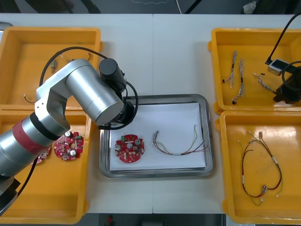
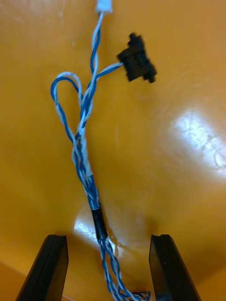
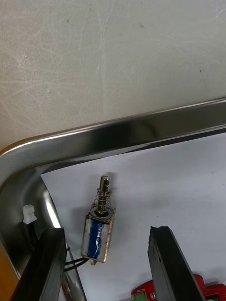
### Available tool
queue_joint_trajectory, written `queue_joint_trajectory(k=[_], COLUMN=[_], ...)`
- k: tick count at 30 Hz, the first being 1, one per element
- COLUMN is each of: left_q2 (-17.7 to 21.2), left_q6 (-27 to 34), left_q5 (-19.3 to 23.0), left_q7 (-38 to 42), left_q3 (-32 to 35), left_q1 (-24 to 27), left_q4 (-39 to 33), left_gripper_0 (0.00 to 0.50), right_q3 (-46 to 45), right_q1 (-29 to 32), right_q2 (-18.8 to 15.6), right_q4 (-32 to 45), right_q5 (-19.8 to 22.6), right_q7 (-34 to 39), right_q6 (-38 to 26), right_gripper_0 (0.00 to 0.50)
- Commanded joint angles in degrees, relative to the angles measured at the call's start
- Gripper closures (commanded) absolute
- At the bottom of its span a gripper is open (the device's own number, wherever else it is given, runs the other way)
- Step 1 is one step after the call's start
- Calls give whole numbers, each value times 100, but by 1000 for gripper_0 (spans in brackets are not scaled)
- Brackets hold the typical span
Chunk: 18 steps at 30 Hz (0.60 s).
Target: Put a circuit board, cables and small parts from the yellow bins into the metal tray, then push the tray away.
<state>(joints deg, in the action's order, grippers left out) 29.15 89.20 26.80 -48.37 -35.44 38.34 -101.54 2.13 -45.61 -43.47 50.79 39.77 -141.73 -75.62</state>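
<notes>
The left arm (image 1: 89, 94) is seen nearest the front camera, reaching to the far left corner of the metal tray (image 1: 207, 136) on the counter (image 1: 174, 52). The left tool (image 3: 127, 233) is held low over that corner with fingers spread, and a small metal part (image 3: 99, 225) is seen lying free on the white sheet (image 3: 188, 188) between them, black wires trailing from it. A round red circuit board (image 1: 130, 148) and a red and yellow cable (image 1: 181, 143) are laid on the same sheet. The right tool (image 2: 107, 237) is lowered into the far right yellow bin (image 1: 221, 47), fingers spread on either side of a twisted blue and white cable (image 2: 84, 141) that is not pinched; a black connector (image 2: 137, 59) is attached to one strand.
</notes>
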Motion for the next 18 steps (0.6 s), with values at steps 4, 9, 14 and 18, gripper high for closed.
queue_joint_trajectory(k=[4, 9, 14, 18], left_q2=[-15, 100, 267, 442], left_q6=[107, 458, 590, 757], left_q5=[44, 246, 580, 826], left_q7=[539, 452, 82, -339], left_q3=[28, 432, 1012, 1452], left_q1=[-2, -2, 16, 33], left_q4=[-507, -912, -1061, -1079], left_gripper_0=[0, 0, 0, 0], right_q3=[16, 16, 16, 16], right_q1=[114, 132, 193, 193], right_q2=[102, 164, 164, 164], right_q4=[72, 72, 80, 80], right_q5=[48, 39, 66, 92], right_q7=[-197, -171, -171, -188], right_q6=[170, 206, 197, 188], right_gripper_0=[0, 0, 492, 500])
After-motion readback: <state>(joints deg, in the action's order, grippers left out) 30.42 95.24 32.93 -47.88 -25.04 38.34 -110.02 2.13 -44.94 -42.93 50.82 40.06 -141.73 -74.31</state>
